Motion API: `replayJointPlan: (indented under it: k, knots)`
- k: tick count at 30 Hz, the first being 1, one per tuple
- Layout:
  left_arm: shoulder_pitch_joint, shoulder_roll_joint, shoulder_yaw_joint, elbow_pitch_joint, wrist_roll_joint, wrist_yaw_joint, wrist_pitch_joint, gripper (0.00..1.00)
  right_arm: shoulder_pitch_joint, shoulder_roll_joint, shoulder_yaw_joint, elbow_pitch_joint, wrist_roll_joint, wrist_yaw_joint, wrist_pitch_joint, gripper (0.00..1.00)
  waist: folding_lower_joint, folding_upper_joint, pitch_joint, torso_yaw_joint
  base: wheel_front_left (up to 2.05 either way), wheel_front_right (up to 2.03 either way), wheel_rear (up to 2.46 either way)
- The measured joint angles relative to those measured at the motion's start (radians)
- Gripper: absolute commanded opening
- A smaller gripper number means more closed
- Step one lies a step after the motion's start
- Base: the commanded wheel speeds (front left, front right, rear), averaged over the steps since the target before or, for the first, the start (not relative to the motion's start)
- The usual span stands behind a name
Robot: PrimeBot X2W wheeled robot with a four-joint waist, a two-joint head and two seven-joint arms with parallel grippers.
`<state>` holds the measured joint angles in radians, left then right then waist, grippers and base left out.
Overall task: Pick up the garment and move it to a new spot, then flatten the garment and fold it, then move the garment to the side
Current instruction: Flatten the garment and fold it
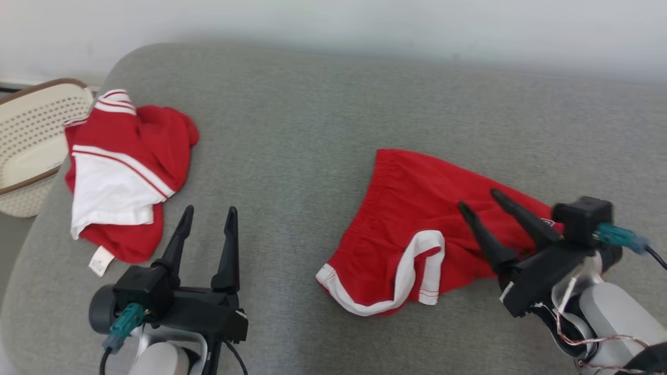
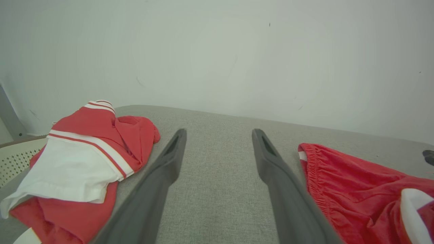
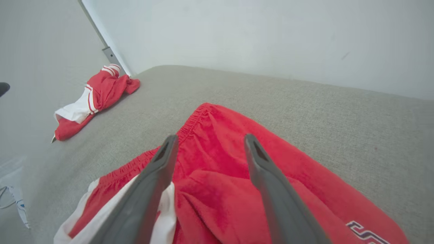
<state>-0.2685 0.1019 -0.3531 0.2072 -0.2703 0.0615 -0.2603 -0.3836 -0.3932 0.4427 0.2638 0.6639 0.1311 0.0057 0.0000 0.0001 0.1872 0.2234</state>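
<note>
Black, long fingers of the right gripper (image 1: 478, 198) stand apart with nothing between them, poised over the right half of the red shorts (image 1: 411, 208). In the right wrist view, the right gripper (image 3: 211, 136) frames bare red cloth of the shorts (image 3: 217, 142), and whether the fingertips touch the fabric cannot be told.

The shorts lie on the right part of the grey cloth-covered table top, more towards its near edge than the wall. Their long axis runs across the head view from left to right, dipping slightly towards the robot at the left end. The gathered elastic waistband forms the left edge, slanting from the far corner down towards the near one, so the waist faces the robot's left. A white-trimmed hem is folded up over the red at the near left corner. The cloth is rumpled, not flat, and a small dark emblem shows near the right end beside the gripper's body.

The left gripper (image 1: 210, 209) is likewise spread wide and empty over bare table top. Just to its left lies a crumpled red-and-white shirt (image 1: 120, 172), well apart from the shorts. A cream perforated basket (image 1: 31, 135) stands past the table's left edge.
</note>
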Motion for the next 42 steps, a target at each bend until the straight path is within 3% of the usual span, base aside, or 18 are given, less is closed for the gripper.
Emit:
replayJointPlan:
  k: [5,13,28,42]
  knots:
    - [0.020,0.027,0.034,-0.015,0.002,0.022,0.000,1.00,0.108,0.081,-0.176,-0.041,-0.078,0.000,-0.159,1.00,0.0000,0.0000,-0.013,-0.063,0.00,0.00,0.00]
    - [0.054,0.069,0.083,-0.042,-0.003,0.053,0.000,1.00,0.213,0.193,-0.326,-0.084,-0.208,0.000,-0.228,1.00,0.0000,0.0000,-0.040,-0.152,0.00,0.00,0.00]
    - [0.201,0.144,0.103,-0.099,-0.010,0.089,0.075,1.00,0.373,0.280,-0.383,-0.119,-0.324,0.000,-0.211,1.00,-0.0001,-0.0001,-0.141,-0.260,0.00,0.00,0.00]
    - [0.217,0.153,0.083,-0.129,-0.011,0.095,0.097,1.00,0.428,0.293,-0.384,-0.186,-0.378,0.000,-0.124,1.00,-0.0001,-0.0001,-0.161,-0.251,0.00,0.00,0.00]
